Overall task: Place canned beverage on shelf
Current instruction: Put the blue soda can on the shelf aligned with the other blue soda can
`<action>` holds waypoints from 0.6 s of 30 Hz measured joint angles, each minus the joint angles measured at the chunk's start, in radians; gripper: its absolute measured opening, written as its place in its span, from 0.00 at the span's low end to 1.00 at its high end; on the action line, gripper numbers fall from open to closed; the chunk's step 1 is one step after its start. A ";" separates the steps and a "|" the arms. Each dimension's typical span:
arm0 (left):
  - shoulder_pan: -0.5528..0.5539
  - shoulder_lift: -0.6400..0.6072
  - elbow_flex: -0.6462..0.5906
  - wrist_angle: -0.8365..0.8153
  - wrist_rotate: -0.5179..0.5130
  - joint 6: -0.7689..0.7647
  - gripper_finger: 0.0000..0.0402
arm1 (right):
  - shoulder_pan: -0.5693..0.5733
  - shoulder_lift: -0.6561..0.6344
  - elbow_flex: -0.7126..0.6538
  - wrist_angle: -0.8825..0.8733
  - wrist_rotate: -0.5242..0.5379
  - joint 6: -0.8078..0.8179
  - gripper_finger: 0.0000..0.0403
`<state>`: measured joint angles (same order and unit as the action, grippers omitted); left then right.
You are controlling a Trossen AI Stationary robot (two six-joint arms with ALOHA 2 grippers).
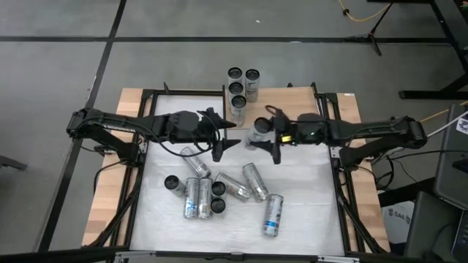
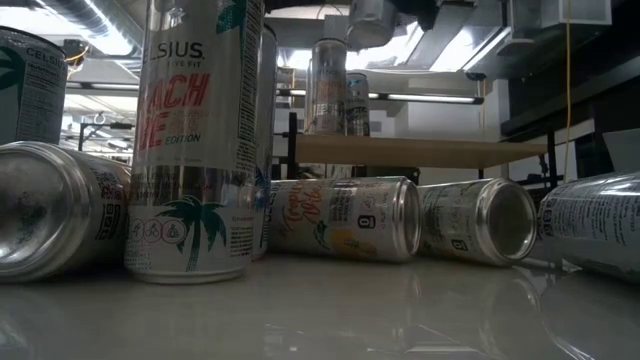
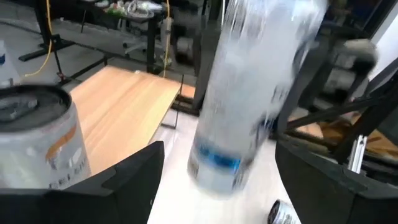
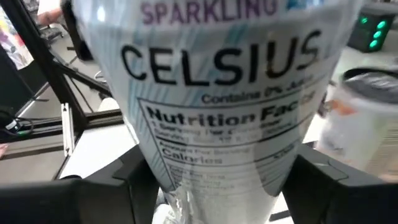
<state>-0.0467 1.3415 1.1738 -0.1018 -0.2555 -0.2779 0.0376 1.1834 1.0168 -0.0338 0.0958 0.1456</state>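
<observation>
My right gripper is shut on a silver Celsius can and holds it above the white table, just in front of the shelf. The shelf is a pale wood board on black posts at the table's far side. Several cans stand on it; in the low view they show as cans on the board. My left gripper is open, close to the held can on its left, and touches nothing. My right gripper pinches the can's side wall between its two fingers, low on the body. The fingers come roughly level from the table's right side. The can is lifted clear of the table, about upright with a slight tilt, its lower end hanging free.
Several loose cans lie and stand on the table's near half, and one can lies apart. In the low view a tall can stands closest, with lying cans beside it. Black frame rails run along both table sides.
</observation>
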 joint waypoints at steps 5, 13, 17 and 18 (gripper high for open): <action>0.000 -0.001 0.000 -0.004 -0.002 0.000 0.76 | -0.075 -0.111 0.001 -0.084 -0.046 -0.043 0.63; 0.000 -0.001 0.000 -0.007 -0.005 0.000 0.76 | -0.329 -0.184 0.000 -0.183 -0.310 -0.125 0.63; 0.000 -0.001 0.000 -0.013 -0.005 -0.001 0.76 | -0.459 -0.147 0.000 -0.181 -0.462 -0.179 0.63; 0.000 -0.001 0.000 -0.015 -0.005 -0.001 0.76 | -0.485 -0.132 0.000 -0.185 -0.488 -0.188 0.63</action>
<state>-0.0463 1.3407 1.1736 -0.1163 -0.2604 -0.2787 -0.4475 1.0510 1.0172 -0.2192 -0.3926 -0.0423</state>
